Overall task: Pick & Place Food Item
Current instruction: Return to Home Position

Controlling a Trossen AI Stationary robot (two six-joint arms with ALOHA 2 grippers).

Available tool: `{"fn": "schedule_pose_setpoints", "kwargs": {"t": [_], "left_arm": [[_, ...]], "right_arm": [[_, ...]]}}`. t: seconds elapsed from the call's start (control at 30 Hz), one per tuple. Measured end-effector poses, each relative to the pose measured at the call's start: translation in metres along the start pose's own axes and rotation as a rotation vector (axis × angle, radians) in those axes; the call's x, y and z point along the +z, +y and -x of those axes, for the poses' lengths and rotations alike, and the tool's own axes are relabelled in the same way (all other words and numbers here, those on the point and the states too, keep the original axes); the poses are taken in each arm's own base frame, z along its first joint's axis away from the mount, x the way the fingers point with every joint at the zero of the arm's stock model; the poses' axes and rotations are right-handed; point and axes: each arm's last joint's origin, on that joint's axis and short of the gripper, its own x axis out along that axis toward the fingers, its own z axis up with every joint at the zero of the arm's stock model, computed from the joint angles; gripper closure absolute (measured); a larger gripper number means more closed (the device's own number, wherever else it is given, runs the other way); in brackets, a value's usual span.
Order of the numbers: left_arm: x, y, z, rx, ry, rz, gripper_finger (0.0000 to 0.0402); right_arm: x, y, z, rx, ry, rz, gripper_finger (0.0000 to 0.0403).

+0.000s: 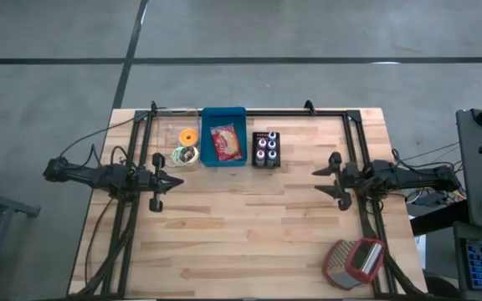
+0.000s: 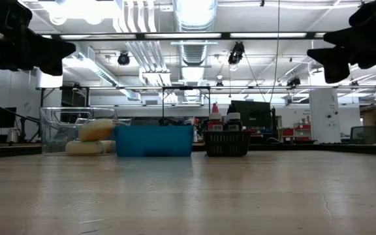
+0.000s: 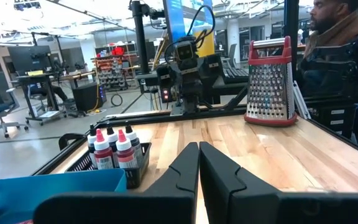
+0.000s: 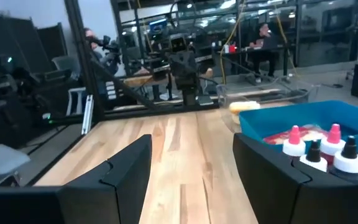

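Observation:
A blue bin (image 1: 210,159) stands at the table's far middle with a red food packet (image 1: 226,144) lying in it. Left of it a clear container (image 1: 171,134) holds an orange round item (image 1: 188,135) and a pale round one (image 1: 186,155). My left gripper (image 1: 177,180) hovers shut at the table's left, level and pointing right, nothing between its fingers (image 3: 197,163). My right gripper (image 1: 318,182) hovers open at the table's right, pointing left, with nothing in it (image 4: 191,155). Both are clear of the tabletop and of every object.
A black basket of small bottles (image 1: 265,150) stands right of the bin. A red-topped metal grater (image 1: 354,262) lies near the table's front right corner. A black frame (image 1: 249,112) runs along the far edge and both sides. Bare wood (image 1: 249,226) fills the middle and near half.

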Motion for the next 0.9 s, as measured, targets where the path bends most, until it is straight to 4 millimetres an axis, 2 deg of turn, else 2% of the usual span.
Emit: {"fn": "schedule_pose_setpoints", "kwargs": {"t": [0.9], "left_arm": [[-0.0001,0.0,-0.0001,0.001,0.002,0.0,0.0385]], "right_arm": [[-0.0029,-0.0006,-0.0009,-0.011,0.029,0.012,0.0181]]}}
